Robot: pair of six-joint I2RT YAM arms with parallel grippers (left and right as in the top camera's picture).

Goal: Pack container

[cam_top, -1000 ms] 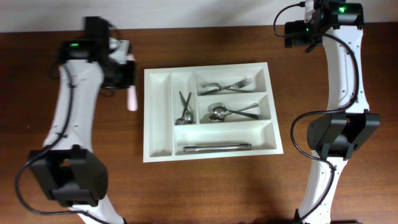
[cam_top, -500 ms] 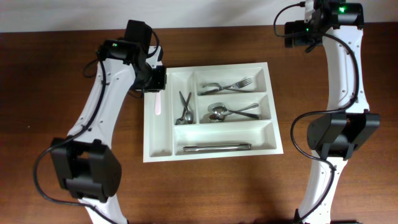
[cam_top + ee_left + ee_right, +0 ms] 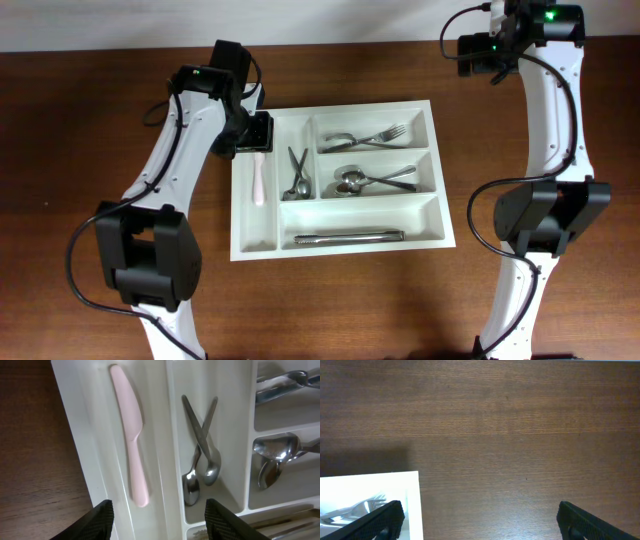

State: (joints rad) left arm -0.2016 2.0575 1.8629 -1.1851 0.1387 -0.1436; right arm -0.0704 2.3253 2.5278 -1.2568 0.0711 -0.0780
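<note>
The container (image 3: 247, 232) is a white compartment tray in the middle of the table. A pink plastic knife (image 3: 258, 178) lies lengthwise in its leftmost narrow slot, free of any grip. My left gripper (image 3: 256, 133) hovers over the far end of that slot, open. In the left wrist view the pink knife (image 3: 131, 440) rests on the container (image 3: 161, 465) floor ahead of the black fingertips (image 3: 102, 521), untouched. My right gripper (image 3: 474, 56) stands open over bare wood past the tray's far right corner, holding nothing.
Two crossed spoons (image 3: 298, 172) fill the second narrow slot. Forks (image 3: 372, 137), spoons (image 3: 366, 180) and a long metal utensil (image 3: 348, 238) lie in the three wide compartments. The right wrist view shows the tray corner (image 3: 375, 485) at lower left.
My left arm swung right from beside the tray to above it, carrying the pink knife. Its jaws then opened, and the knife now lies in the leftmost slot. The right arm stayed still.
</note>
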